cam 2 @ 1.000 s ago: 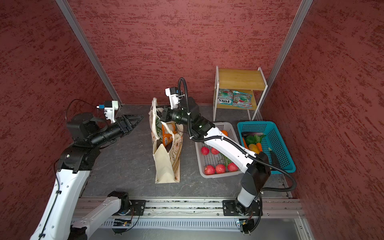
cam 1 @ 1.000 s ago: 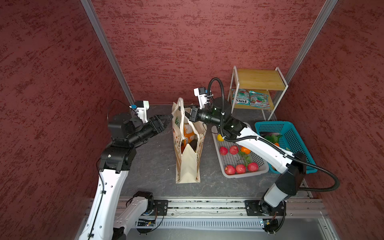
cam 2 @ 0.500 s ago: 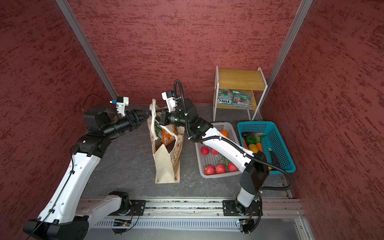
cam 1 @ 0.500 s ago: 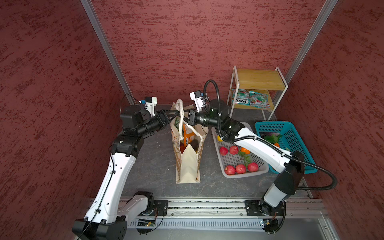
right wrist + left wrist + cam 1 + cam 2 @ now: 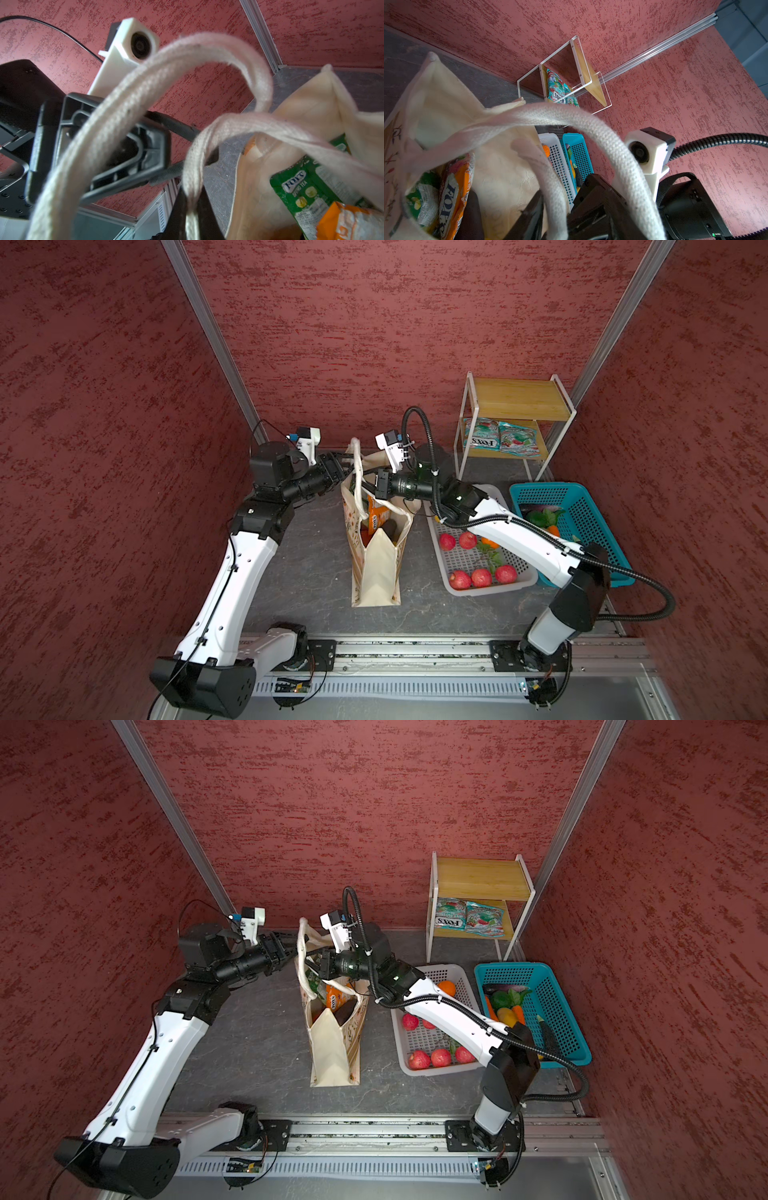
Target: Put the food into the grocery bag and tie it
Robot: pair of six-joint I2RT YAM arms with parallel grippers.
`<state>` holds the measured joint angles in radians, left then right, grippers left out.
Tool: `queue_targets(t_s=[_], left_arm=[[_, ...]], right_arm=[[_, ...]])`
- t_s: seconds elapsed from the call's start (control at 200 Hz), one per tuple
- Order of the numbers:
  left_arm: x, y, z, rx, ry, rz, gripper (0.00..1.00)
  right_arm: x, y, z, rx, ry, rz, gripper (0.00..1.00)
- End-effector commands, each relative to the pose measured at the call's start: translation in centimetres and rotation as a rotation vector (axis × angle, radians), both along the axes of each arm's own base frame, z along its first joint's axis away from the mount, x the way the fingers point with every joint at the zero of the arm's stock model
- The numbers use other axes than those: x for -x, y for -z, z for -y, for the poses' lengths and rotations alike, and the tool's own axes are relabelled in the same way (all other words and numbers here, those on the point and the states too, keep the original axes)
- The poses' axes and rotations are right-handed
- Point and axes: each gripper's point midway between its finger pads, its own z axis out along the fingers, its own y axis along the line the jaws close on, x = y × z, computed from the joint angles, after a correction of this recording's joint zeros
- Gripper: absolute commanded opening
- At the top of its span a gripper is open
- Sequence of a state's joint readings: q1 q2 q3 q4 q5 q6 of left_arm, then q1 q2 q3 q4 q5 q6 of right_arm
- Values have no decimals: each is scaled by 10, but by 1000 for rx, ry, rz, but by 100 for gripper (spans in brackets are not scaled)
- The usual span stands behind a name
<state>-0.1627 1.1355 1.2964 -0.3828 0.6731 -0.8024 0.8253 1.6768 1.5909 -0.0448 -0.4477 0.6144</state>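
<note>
The cream floral grocery bag (image 5: 376,572) stands upright in both top views. Inside it are a green FOX'S packet (image 5: 301,187), an orange packet (image 5: 349,220) and a dark eggplant (image 5: 388,529). My right gripper (image 5: 191,207) is over the bag's mouth, shut on one white loop handle (image 5: 239,122). My left gripper (image 5: 347,458) is at the bag's far left rim, open. The other handle (image 5: 552,195) runs between its fingers (image 5: 529,218) without being pinched. More food lies outside the bag: red apples (image 5: 481,577) and two packets (image 5: 500,439).
A grey perforated basket (image 5: 490,589) with apples and an orange sits right of the bag. Beside it a teal basket (image 5: 590,506) holds vegetables. A small wooden shelf (image 5: 515,400) stands at the back right. Red walls close in on three sides.
My left arm has swung in from the left and its open gripper has come up to the bag's handle. The right gripper has kept its hold and moved slightly lower.
</note>
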Motion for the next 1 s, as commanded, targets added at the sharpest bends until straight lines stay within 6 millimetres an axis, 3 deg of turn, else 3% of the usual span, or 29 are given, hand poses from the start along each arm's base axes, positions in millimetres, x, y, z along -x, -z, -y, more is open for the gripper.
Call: queue_targets(t_s=[0.0,0.361,0.696,0.877,0.997], left_arm=[[3,-11,7,-18,31,48,46],[5,5,14,-61,66,7,42],[5,-10,13,-71,67,46,14],[8,-11,10,-88,70,43,3],[13,-10,5,-152,70,25,0]], right_arm=[[15,-16,4,-19,-29,40,0],[19,-31,1,-33,-45,75,0],[20,-28,0,-19,-46,77,0],[18,-27,11,7,5,97,26],[18,-25,24,41,56,123,37]])
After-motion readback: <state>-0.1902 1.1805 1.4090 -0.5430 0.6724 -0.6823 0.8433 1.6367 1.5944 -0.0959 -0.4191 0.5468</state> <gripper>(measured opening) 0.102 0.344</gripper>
